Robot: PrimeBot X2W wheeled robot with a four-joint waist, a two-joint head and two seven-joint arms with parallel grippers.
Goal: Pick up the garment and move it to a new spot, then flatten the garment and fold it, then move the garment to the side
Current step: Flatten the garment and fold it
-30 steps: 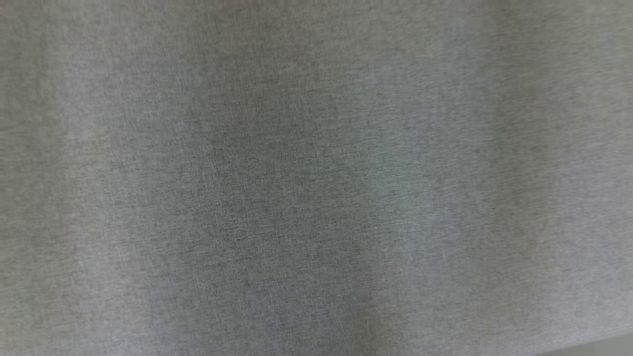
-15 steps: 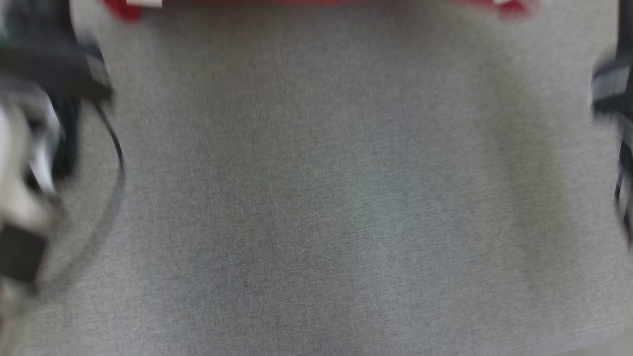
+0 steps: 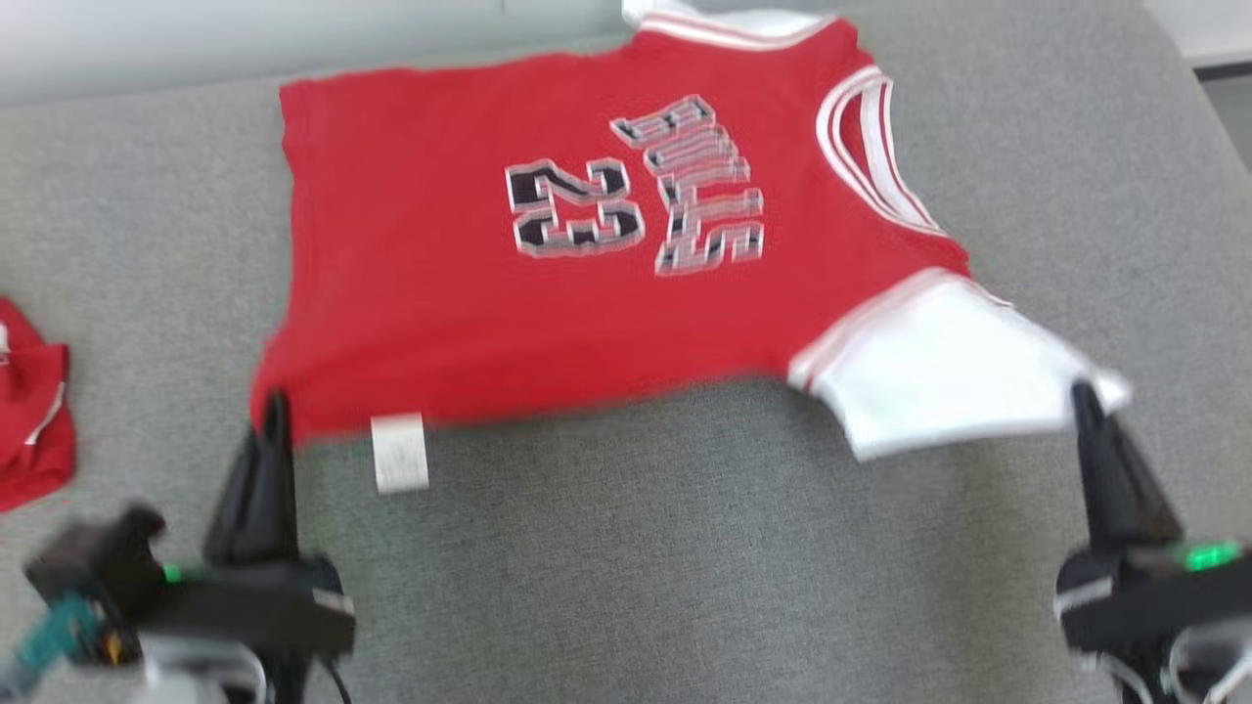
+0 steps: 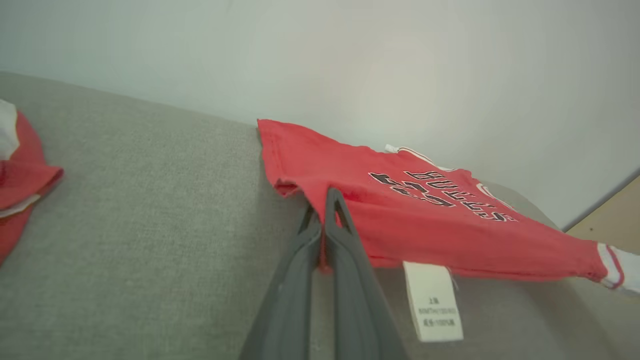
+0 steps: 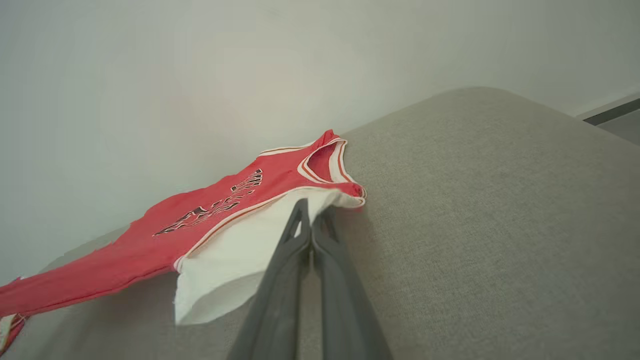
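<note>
The garment (image 3: pixel 440 274) is a red short-sleeved jersey with white trim and dark lettering, spread sideways on the grey cushion (image 3: pixel 685 567). My left gripper (image 3: pixel 275 403) is shut on its near hem corner. The left wrist view shows that gripper (image 4: pixel 325 197) pinching red cloth of the garment (image 4: pixel 430 220), and a white care label (image 4: pixel 432 300) hanging beside it. My right gripper (image 3: pixel 1081 393) is shut on the white sleeve. From the right wrist, that gripper (image 5: pixel 311 210) clamps the sleeve's edge, and the garment (image 5: pixel 150 235) has its near edge raised a little off the cushion.
A second red garment (image 3: pixel 29 411) lies bunched at the cushion's left edge. A pale wall (image 3: pixel 196 39) runs close behind the jersey. The cushion's right edge drops to the floor (image 3: pixel 1232 108). Open grey cushion lies between my grippers.
The head camera has swung: a second ago it showed bare grey cushion, then blurred grippers and a red strip at the top, and now the whole jersey with both grippers on it.
</note>
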